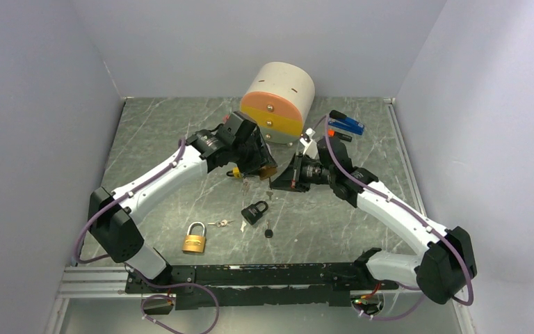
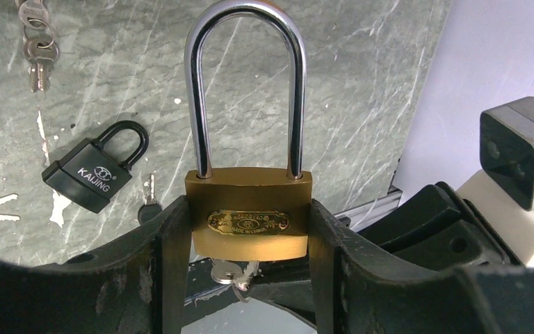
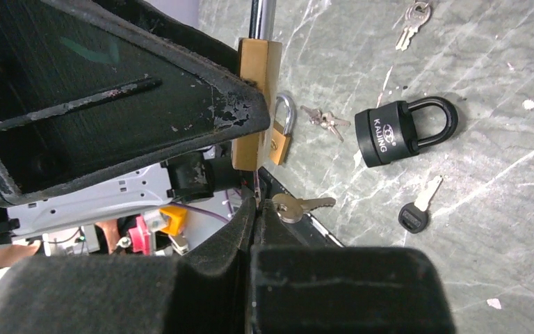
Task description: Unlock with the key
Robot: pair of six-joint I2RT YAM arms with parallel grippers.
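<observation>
Pinches a silver key [image 3: 304, 204] by its round head at the tips of the right gripper [image 3: 259, 203], black fingers [image 3: 240, 229] pressed together, blade pointing up. Faces, just above the key and meeting its blade, a brass padlock [image 3: 259, 76] seen edge-on, steel hoop running off the top, pressed against the broad scuffed finger of the left gripper [image 3: 250, 120]. Looks past these onto a grey marbled table [image 3: 500, 97]. Takes in a second brass padlock [image 3: 283, 136] lying flat, a small bunch of keys [image 3: 325, 120] beside it, a black padlock [image 3: 389, 129] marked KAIJING, a black-headed key [image 3: 416, 212] below that, and more keys [image 3: 411, 21] near the top edge.
</observation>
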